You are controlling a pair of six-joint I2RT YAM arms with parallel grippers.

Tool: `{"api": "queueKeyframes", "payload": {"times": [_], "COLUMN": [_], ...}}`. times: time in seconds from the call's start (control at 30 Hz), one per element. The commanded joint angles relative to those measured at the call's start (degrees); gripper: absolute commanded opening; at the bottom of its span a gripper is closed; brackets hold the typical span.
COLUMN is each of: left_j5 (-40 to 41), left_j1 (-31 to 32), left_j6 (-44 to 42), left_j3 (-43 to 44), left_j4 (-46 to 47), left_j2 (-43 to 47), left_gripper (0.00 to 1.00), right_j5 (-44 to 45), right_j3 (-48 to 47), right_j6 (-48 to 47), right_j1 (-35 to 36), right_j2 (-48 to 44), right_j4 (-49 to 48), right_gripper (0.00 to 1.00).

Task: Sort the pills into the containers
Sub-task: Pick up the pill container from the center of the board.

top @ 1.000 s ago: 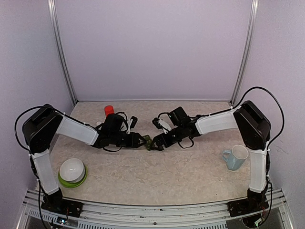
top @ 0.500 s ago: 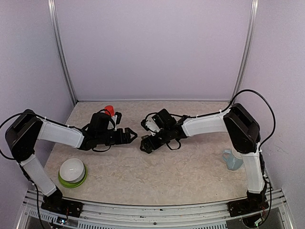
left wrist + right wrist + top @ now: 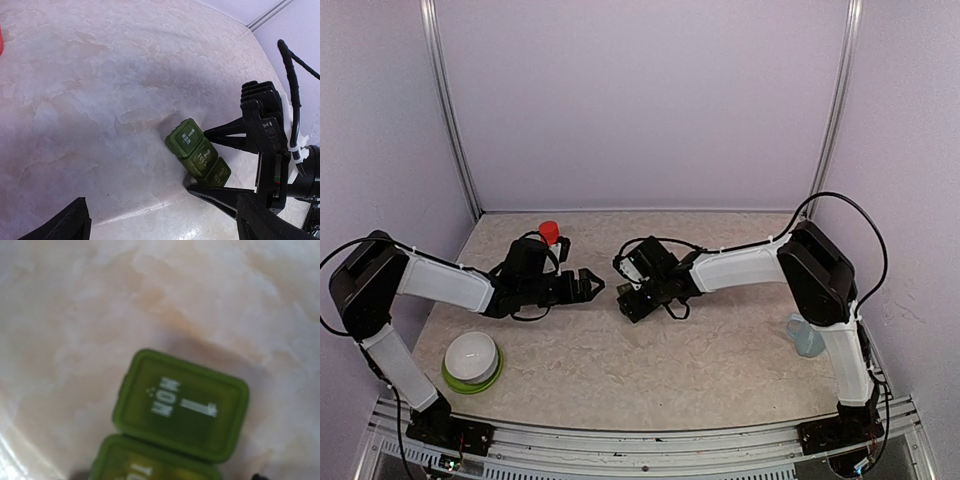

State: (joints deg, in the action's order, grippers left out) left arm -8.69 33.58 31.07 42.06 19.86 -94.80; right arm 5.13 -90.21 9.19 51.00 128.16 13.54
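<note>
- Judging by the containers (image 3: 192, 145), a green strip lying mid-table with its lids down, no sorting shows as done, and no loose pills are visible.
- The right gripper (image 3: 631, 302) has its jaws apart, straddling the strip's right end without an evident pinch.
- The left gripper (image 3: 587, 285), just left of the strip, is spread wide and empty.
- Probably left: opening lids, fetching pills, filling compartments.

White arm shells (image 3: 450, 280), blk joints (image 3: 817, 272), blk cables (image 3: 292, 75), wht zip ties (image 3: 295, 148)
</note>
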Motion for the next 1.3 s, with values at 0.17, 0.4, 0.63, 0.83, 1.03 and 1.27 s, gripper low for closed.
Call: {"api": "queueKeyframes", "payload": {"times": [0.17, 0.4, 0.63, 0.83, 1.03, 1.27], "left_j5": [0.1, 0.1, -0.6, -2.1, -4.7, -12.8], "left_j1": [-0.5, -0.6, -0.8, -0.6, -0.4, 2.0], "left_j6": [0.4, 0.3, 0.3, -1.4, -8.7, -18.3], "left_j3": [-0.7, -1.1, -1.0, -1.8, -4.7, -12.0], "left_j4": [2.2, 2.2, 2.6, 3.8, 7.3, 19.2], "left_j2": [0.5, 0.5, 0.5, 1.7, 4.3, 9.0], "left_gripper": [0.99, 0.99, 0.99, 0.99, 0.99, 0.99], "right_j5": [4.0, 4.9, 2.8, -1.0, -10.9, -23.9], "right_j3": [-2.2, -1.8, 2.4, 8.0, 11.3, 14.9], "right_j6": [-1.6, -2.9, -5.0, -9.8, -16.0, -21.2], "right_j1": [0.2, 0.2, 0.2, 0.1, 0.0, -0.2], "right_j2": [4.3, 3.9, 0.5, -4.6, -11.0, -17.9], "right_j4": [-0.6, -1.2, -4.6, -9.3, -8.7, -5.6], "right_gripper": [0.75, 0.54, 0.45, 0.44, 0.43, 0.42]}}
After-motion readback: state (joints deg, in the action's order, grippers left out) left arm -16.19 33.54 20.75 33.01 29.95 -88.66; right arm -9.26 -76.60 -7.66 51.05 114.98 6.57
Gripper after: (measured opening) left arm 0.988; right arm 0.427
